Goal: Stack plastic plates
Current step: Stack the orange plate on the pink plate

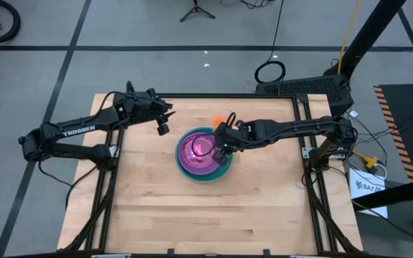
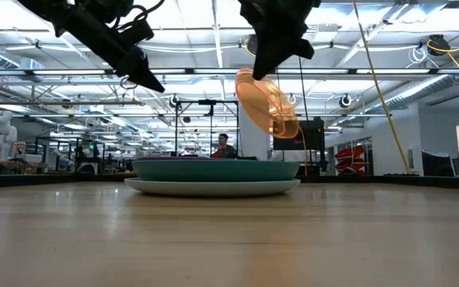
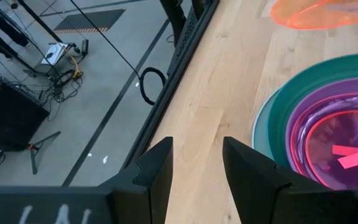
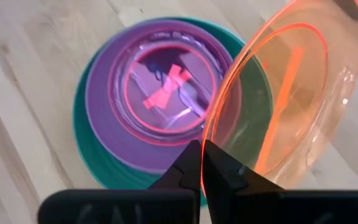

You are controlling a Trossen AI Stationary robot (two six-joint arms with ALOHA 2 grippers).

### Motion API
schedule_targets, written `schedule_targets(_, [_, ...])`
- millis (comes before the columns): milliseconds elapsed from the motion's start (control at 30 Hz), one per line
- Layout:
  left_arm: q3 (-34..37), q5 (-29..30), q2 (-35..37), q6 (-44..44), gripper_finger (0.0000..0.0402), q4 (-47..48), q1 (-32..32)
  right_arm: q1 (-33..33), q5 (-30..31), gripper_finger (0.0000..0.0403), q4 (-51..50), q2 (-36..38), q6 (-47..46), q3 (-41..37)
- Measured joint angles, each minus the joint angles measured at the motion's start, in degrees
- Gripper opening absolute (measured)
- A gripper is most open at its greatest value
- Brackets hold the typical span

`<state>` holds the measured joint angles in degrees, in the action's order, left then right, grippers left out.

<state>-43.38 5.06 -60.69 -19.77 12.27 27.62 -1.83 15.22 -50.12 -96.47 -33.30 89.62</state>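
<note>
My right gripper (image 4: 202,163) pinches the orange plate (image 4: 291,93) by its rim, tilted above the stack (image 1: 203,153) at table center; I should level it before dropping, while my left gripper (image 3: 196,163) waits spread at ten o'clock.

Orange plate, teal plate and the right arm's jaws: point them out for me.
orange plate (image 4: 303,81): right wrist view, its clear inner face.
teal plate (image 2: 213,169): low view, its side wall.
right gripper (image 4: 202,163): right wrist view, between its fingertips.
</note>
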Motion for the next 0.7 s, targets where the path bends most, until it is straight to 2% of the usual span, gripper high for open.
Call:
schedule_targets(267, [0.0,0.0,0.0,0.5,0.0147,-1.7,0.0,0.0,-0.3,0.0002,5.6,0.0,3.0,0.0])
schedule_targets(433, [0.0,0.0,0.0,0.4,0.0147,-2.0,0.0,0.0,-0.9,0.0002,5.4,-2.0,3.7,1.3])
schedule_targets(700, [0.0,0.0,0.0,0.0,0.0147,-1.5,0.0,0.0,-3.2,0.0002,-11.5,-15.4,11.0,21.8])
